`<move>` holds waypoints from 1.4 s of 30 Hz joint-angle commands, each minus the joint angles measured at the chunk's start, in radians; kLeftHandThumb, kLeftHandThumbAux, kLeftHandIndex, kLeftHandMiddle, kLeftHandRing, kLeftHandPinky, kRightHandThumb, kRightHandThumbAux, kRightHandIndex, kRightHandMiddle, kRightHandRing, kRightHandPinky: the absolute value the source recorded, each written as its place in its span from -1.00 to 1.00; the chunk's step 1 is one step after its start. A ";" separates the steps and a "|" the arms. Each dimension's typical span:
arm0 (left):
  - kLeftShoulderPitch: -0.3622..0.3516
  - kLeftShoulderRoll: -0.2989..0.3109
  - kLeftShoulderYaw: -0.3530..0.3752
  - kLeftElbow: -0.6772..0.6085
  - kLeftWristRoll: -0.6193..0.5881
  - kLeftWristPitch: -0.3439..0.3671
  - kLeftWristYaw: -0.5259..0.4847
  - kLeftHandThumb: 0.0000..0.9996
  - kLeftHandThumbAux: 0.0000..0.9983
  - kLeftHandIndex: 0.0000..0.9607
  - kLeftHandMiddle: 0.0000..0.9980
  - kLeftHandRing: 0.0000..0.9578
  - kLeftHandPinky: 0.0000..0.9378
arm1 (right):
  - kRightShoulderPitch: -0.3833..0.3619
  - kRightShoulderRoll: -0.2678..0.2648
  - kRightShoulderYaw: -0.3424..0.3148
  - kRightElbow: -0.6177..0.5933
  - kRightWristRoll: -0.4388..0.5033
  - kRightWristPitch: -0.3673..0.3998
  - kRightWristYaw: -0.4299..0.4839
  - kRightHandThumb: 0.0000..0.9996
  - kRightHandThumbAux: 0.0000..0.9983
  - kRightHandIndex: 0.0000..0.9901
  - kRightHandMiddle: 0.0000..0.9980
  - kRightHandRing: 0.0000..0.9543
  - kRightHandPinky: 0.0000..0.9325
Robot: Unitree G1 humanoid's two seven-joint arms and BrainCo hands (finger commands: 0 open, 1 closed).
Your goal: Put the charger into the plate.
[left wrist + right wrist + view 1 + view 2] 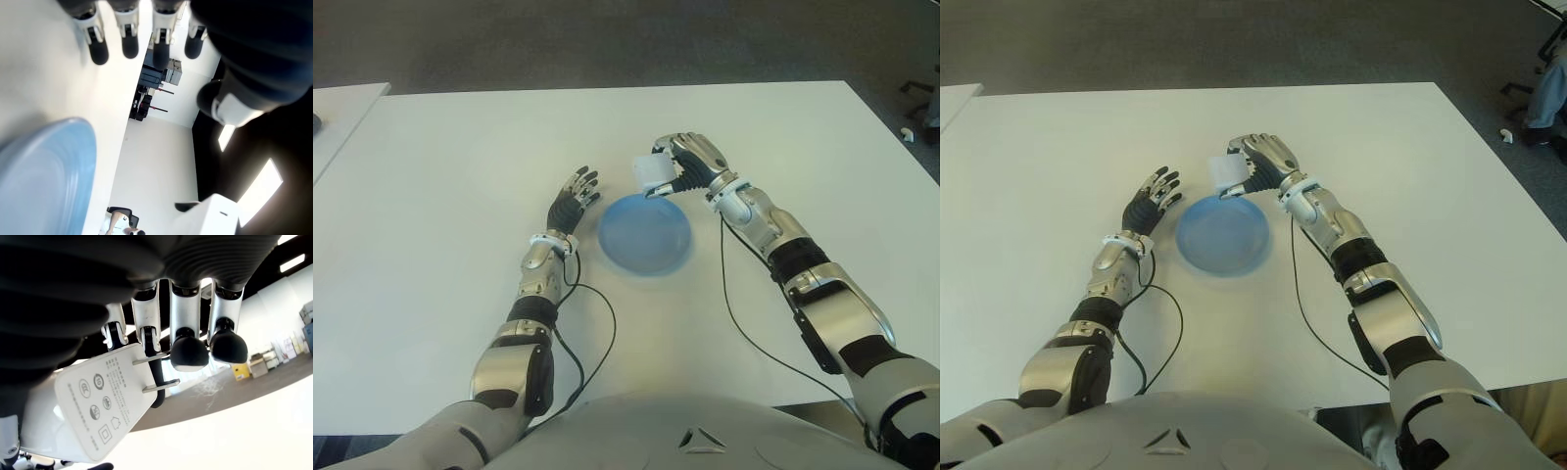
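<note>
A white cube-shaped charger (652,172) hangs just above the far rim of the blue plate (644,235), which lies on the white table. My right hand (680,166) is shut on the charger. In the right wrist view the charger (98,409) shows its printed face and two metal prongs, pinched between the fingers (188,350) and the thumb. My left hand (575,199) shows on the table just left of the plate, fingers spread and holding nothing. The left wrist view shows the plate's rim (44,176) beside that hand.
The white table (440,166) stretches wide around the plate. A second white table's corner (337,113) shows at the far left. Dark carpet (607,39) lies beyond the far edge. Thin black cables (734,313) run along both forearms.
</note>
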 commanded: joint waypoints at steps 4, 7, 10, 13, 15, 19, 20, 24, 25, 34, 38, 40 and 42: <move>0.032 -0.022 0.010 -0.019 -0.027 0.055 0.003 -1.00 0.24 -0.73 -0.71 -0.81 -0.89 | -0.022 0.043 0.032 0.060 -0.013 -0.006 -0.018 0.50 0.42 -0.11 0.75 0.80 0.80; 0.035 -0.026 0.011 -0.030 -0.032 0.066 0.005 -1.00 0.26 -0.71 -0.68 -0.79 -0.89 | -0.016 0.060 0.040 0.072 -0.012 0.000 -0.012 0.50 0.42 -0.11 0.74 0.79 0.78; 0.037 -0.027 0.012 -0.036 -0.035 0.072 0.006 -1.00 0.27 -0.70 -0.68 -0.79 -0.90 | -0.012 0.069 0.046 0.080 -0.009 -0.001 -0.009 0.50 0.42 -0.11 0.73 0.78 0.77; 0.039 -0.029 0.011 -0.042 -0.034 0.073 0.005 -1.00 0.28 -0.70 -0.68 -0.79 -0.90 | -0.009 0.075 0.049 0.087 -0.001 -0.002 0.002 0.49 0.42 -0.11 0.73 0.78 0.78; 0.040 -0.030 0.010 -0.045 -0.033 0.072 0.005 -1.00 0.29 -0.70 -0.68 -0.79 -0.90 | -0.007 0.077 0.048 0.090 0.006 -0.002 0.010 0.49 0.42 -0.11 0.72 0.78 0.78; 0.041 -0.030 0.009 -0.047 -0.031 0.070 0.003 -1.00 0.31 -0.68 -0.67 -0.78 -0.88 | -0.003 0.079 0.044 0.094 0.021 -0.008 0.029 0.49 0.42 -0.11 0.72 0.77 0.79; 0.041 -0.029 0.009 -0.047 -0.032 0.070 0.000 -1.00 0.31 -0.68 -0.66 -0.77 -0.87 | -0.003 0.077 0.045 0.095 0.024 -0.014 0.035 0.49 0.42 -0.11 0.71 0.77 0.79; 0.039 -0.029 0.013 -0.046 -0.039 0.076 -0.007 -1.00 0.33 -0.66 -0.65 -0.76 -0.87 | -0.005 0.060 0.057 0.096 0.013 -0.039 0.047 0.45 0.41 -0.13 0.50 0.49 0.44; 0.037 -0.028 0.014 -0.045 -0.042 0.078 -0.009 -1.00 0.33 -0.66 -0.64 -0.76 -0.87 | -0.008 0.054 0.062 0.097 0.009 -0.048 0.057 0.44 0.41 -0.13 0.45 0.43 0.37; 0.025 -0.015 0.013 -0.028 -0.039 0.081 -0.009 -1.00 0.33 -0.69 -0.68 -0.80 -0.98 | 0.038 -0.027 0.072 0.013 0.002 -0.085 0.126 -0.16 -0.51 -0.90 -0.92 -0.93 -0.93; 0.021 -0.010 0.011 -0.021 -0.036 0.077 -0.009 -1.00 0.32 -0.70 -0.70 -0.82 -1.00 | 0.042 -0.037 0.072 -0.010 0.002 -0.075 0.155 -0.19 -0.62 -0.98 -0.98 -0.99 -0.99; 0.018 -0.007 0.011 -0.015 -0.036 0.075 -0.011 -1.00 0.32 -0.71 -0.70 -0.83 -1.00 | 0.037 -0.035 0.077 -0.009 -0.005 -0.069 0.157 -0.22 -0.65 -0.99 -0.99 -0.99 -0.99; 0.015 -0.004 0.010 -0.010 -0.035 0.075 -0.012 -1.00 0.32 -0.71 -0.71 -0.84 -1.00 | 0.034 -0.036 0.079 -0.010 -0.010 -0.067 0.156 -0.24 -0.68 -1.00 -1.00 -1.00 -1.00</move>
